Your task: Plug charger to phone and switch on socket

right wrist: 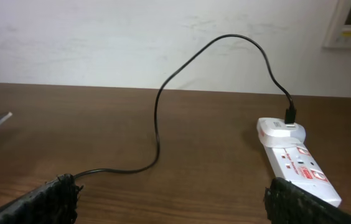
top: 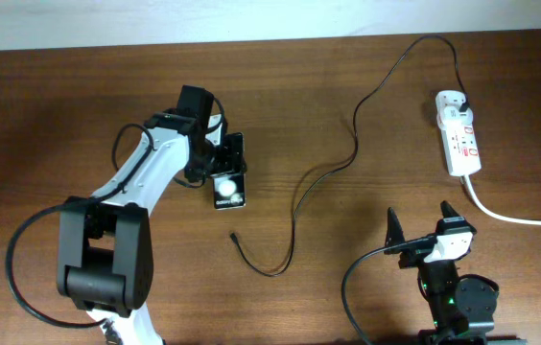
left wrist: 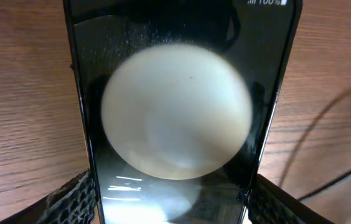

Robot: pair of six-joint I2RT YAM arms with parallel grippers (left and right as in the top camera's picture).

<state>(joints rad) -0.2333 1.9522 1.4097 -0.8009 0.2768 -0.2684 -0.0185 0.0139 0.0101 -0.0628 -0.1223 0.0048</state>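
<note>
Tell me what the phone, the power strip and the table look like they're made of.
The phone: glossy glass-like face, showing a round white shape. The socket: smooth white plastic by its look, with red markings. The table: brown wood grain, perhaps veneer or laminate.

The left arm stretches from the lower left toward mid-frame, and the left end effector is clamped on the phone. The right arm sits folded at lower right, the right end effector spread wide.
</note>
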